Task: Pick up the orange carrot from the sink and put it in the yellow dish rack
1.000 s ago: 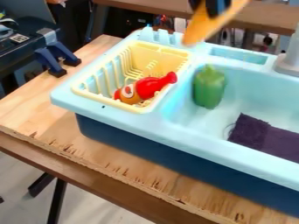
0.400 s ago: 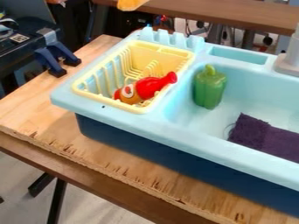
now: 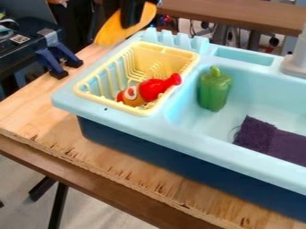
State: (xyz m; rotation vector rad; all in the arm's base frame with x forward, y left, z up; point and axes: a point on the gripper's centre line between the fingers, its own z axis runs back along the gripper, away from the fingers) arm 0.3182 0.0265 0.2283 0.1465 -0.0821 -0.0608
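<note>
Orange object (image 3: 110, 34) lower, in claw (image 3: 132, 21).

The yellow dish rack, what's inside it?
The yellow dish rack holds a red toy bottle with orange and white parts. It covers part of the rack's floor.

Sink unit (image 3: 125, 117) of smooth plastic, drying rack (image 3: 111, 103) of smooth plastic, bell pepper (image 3: 214, 89) of glossy plastic, red bottle-shaped piece (image 3: 154, 88) with glossy surface, cloth (image 3: 272, 141) of rough, matt texture, tabletop (image 3: 128, 165) of wood with rough, splintered edge
</note>
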